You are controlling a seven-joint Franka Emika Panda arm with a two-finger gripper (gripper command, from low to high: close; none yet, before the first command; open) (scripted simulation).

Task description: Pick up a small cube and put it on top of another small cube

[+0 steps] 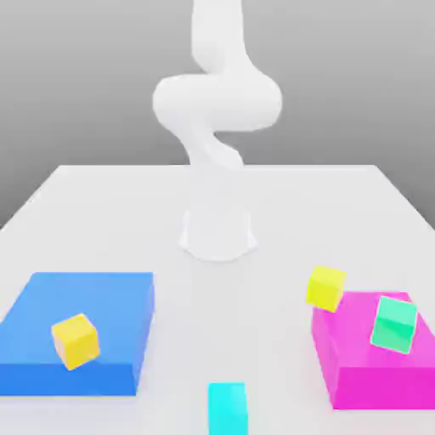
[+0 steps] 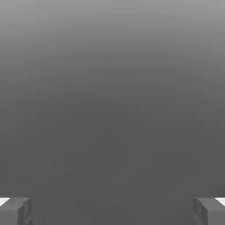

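Waiting at the very start of the job, by the look of it, the gripper is showing its two fingers spread wide apart in the hand view, with nothing between them. The cyan cube is sitting at the near edge of the exterior view, between the blue block and the magenta block, so the pick is not yet done. The green cube, the one to be built upon, is appearing over the magenta block, tilted; whether it is touching the surface is hard to tell. No cube is resting on another, so the stacking is also outstanding. Everything seems to be remaining: reaching the cyan cube, closing on it, lifting it, carrying it towards the exterior view's right, lowering it onto the green one and letting go. The green cube's tilt could be making that last placement unsteady.
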